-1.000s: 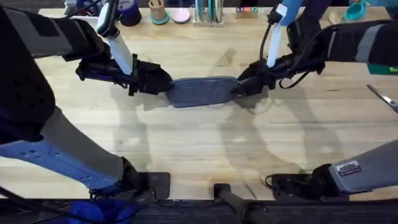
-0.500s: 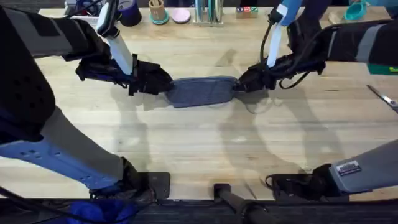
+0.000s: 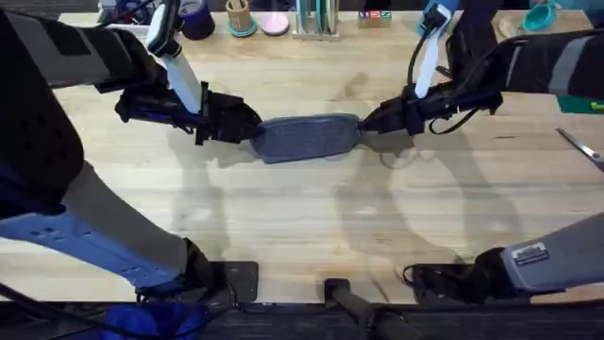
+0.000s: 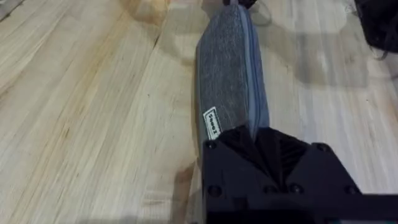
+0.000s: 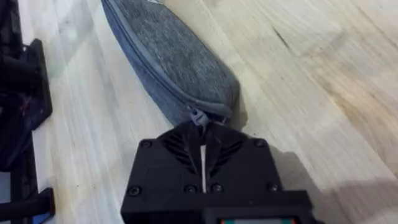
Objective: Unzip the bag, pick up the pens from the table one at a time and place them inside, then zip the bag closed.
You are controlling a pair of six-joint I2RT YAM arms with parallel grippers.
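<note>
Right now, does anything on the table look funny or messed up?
Nothing looks broken or spilled. The blue-grey fabric pencil pouch lies flat on the pale wooden table, zipped, with the left gripper at one end and the right gripper at the zipper pull.

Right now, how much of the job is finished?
Near the end: the bag looks zipped closed, no pen in sight. The left gripper clamps one end; the right gripper pinches the zipper pull at the other. What remains is letting go.
</note>
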